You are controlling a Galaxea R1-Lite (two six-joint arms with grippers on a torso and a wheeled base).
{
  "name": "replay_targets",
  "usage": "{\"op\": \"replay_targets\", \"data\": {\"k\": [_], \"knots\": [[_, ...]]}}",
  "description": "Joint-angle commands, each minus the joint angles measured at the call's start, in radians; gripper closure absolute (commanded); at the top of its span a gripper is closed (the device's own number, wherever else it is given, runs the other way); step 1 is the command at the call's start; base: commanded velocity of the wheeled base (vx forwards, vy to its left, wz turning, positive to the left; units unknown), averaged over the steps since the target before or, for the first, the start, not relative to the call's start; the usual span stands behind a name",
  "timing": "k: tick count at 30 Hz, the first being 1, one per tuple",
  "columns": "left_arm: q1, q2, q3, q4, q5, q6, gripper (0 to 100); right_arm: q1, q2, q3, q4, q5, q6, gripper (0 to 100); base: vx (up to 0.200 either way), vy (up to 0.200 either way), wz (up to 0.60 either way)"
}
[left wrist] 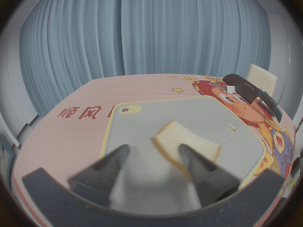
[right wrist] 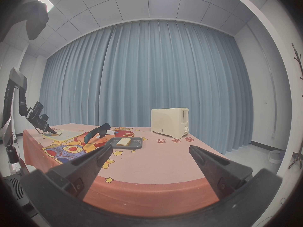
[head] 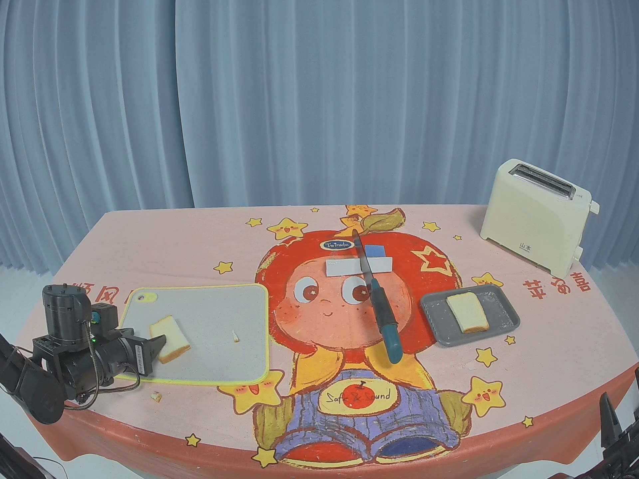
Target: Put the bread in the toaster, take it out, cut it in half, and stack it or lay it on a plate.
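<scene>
Corner of bread half [left wrist: 176, 139] hidden behind blurry left fingers [left wrist: 202, 171], toaster [left wrist: 262, 76] partly behind knife [left wrist: 241, 85], right fingers [head: 609, 420] cut off at head view's edge, speck [head: 235, 335] too small to tell.

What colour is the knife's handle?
Teal blue. The knife handle shows best in the head view.

toaster [head: 536, 217]: smooth cream plastic | cutting board [head: 219, 347]: matt speckled plastic | tray [head: 436, 315]: matt grey | tablecloth [head: 166, 247]: printed cloth
</scene>
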Motion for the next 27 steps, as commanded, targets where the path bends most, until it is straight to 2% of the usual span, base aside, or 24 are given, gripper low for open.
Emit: {"op": "replay_targets", "data": {"k": [1,18,27], "knots": [[-0.001,0.003,0.001,0.003,0.0,0.001,100,0.0,-0.01,0.018,-0.001,0.0,0.0,0,0.0,0.0,0.0],[-0.001,-0.013,-0.015,0.003,-0.011,0.0,100,0.0,-0.009,0.018,-0.001,0.0,0.0,0,0.0,0.0,0.0],[-0.003,-0.116,-0.045,0.007,-0.011,0.0,100,0.0,-0.01,0.018,-0.001,0.0,0.0,0,0.0,0.0,0.0]]}}
